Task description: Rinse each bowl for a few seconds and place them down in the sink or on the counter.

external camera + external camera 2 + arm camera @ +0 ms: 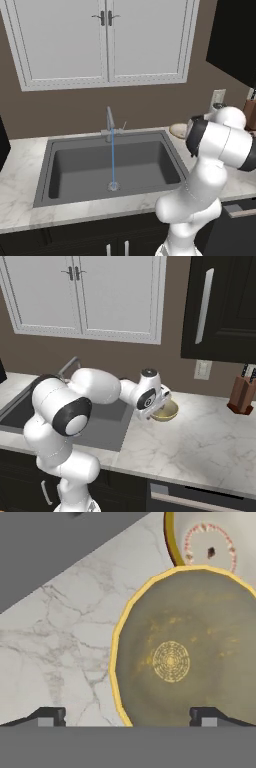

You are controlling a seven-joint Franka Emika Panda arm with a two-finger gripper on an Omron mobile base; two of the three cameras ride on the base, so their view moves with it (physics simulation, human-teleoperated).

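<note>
Two bowls sit close together on the white marble counter, just right of the sink. The cream-yellow bowl has a yellow rim and a dull olive inside. The other bowl, past it, is pale inside with a reddish speckled ring. My gripper hangs open right above the yellow bowl's near rim, one fingertip over the marble and the other over the bowl's inside, holding nothing. From the right base, the hand is against the bowl. A bowl's edge peeks out behind my arm.
The faucet runs a thin blue stream onto the drain. A knife block stands at the far right of the counter, a wall outlet on the wall to its left. A white-framed window is above the sink.
</note>
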